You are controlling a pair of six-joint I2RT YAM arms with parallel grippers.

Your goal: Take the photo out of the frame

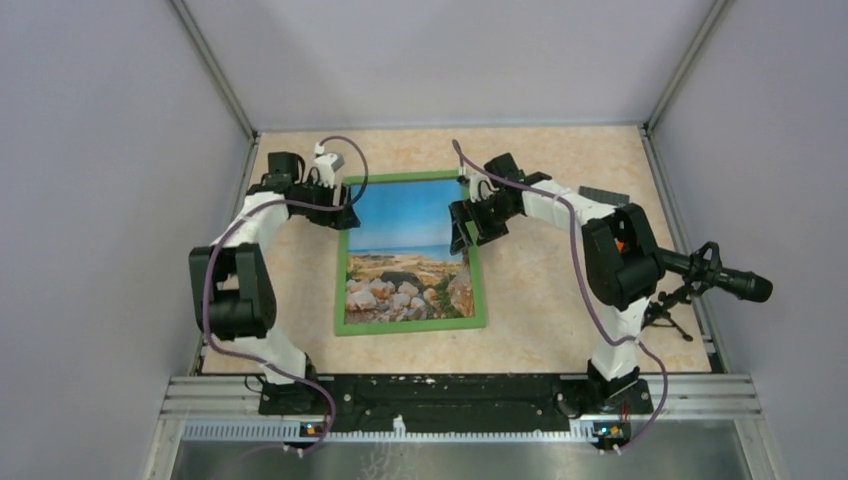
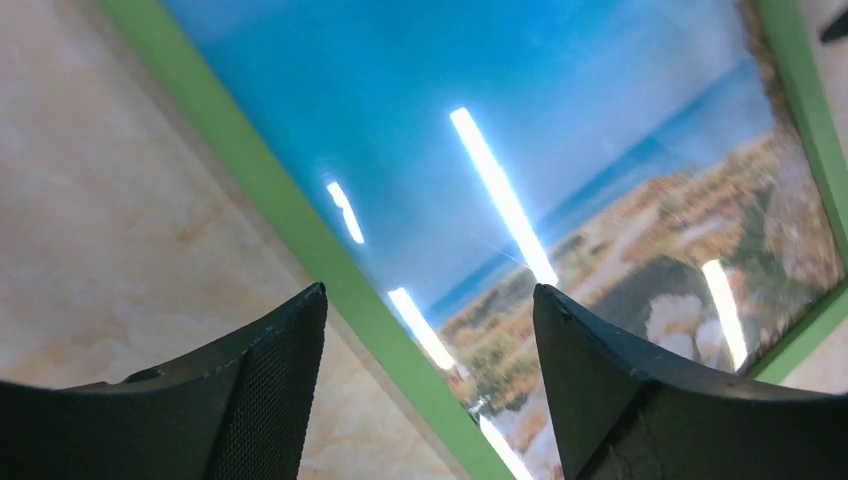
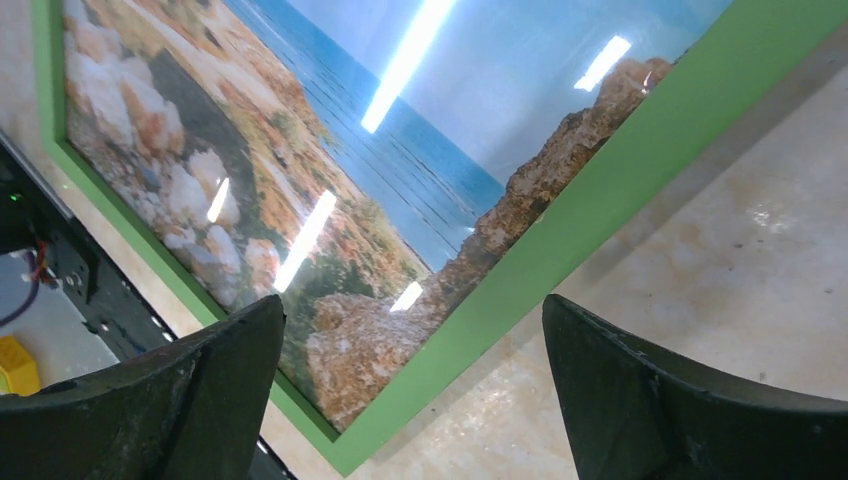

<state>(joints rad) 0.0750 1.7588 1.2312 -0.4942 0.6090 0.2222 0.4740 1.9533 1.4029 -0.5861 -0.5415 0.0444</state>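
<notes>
The frame with its thin green border lies face up in the middle of the table, the coast photo inside it under glossy glass. My left gripper hovers open over the frame's left edge near the top; in the left wrist view its fingers straddle the green border and the photo. My right gripper hovers open over the frame's right edge; in the right wrist view the green border runs between its fingers, with the photo to the left. Neither gripper holds anything.
Grey walls enclose the table on the left, back and right. A dark flat object lies at the back right. A black camera on a small tripod stands at the right edge. A black rail runs along the near edge.
</notes>
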